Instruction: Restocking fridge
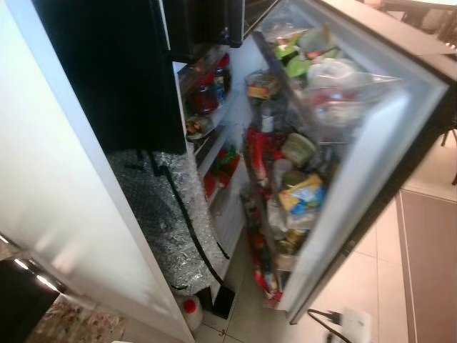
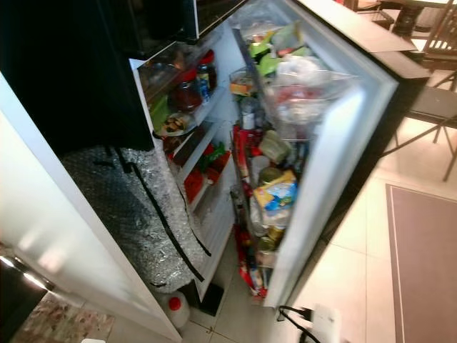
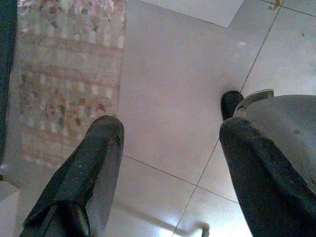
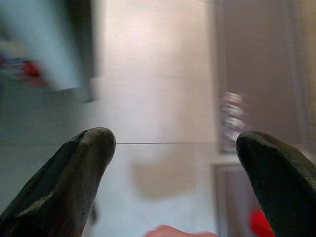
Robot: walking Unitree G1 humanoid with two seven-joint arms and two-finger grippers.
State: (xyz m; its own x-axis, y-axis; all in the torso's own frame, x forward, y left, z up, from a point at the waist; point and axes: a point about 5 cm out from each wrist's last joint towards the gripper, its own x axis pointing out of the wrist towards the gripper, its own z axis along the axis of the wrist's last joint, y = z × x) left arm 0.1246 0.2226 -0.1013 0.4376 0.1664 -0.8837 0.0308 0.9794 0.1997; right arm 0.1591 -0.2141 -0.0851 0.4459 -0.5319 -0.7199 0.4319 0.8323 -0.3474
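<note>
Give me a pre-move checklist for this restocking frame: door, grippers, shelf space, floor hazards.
1. White fridge door swung open, shelves reachable: ok.
2. Left gripper open and empty, hanging over the pale tiled floor beside a patterned floral rug: ok, but nothing to stock.
3. Right gripper open with nothing between the fingers: ok, also no item.
4. Free space in the clear door bins: not ok, they look packed with jars and packets.
5. Free space on the inner shelves holding red-lidded jars: cannot tell, blurred.
6. Floor by the fridge: not ok, a white bottle with a red cap is there.
</note>
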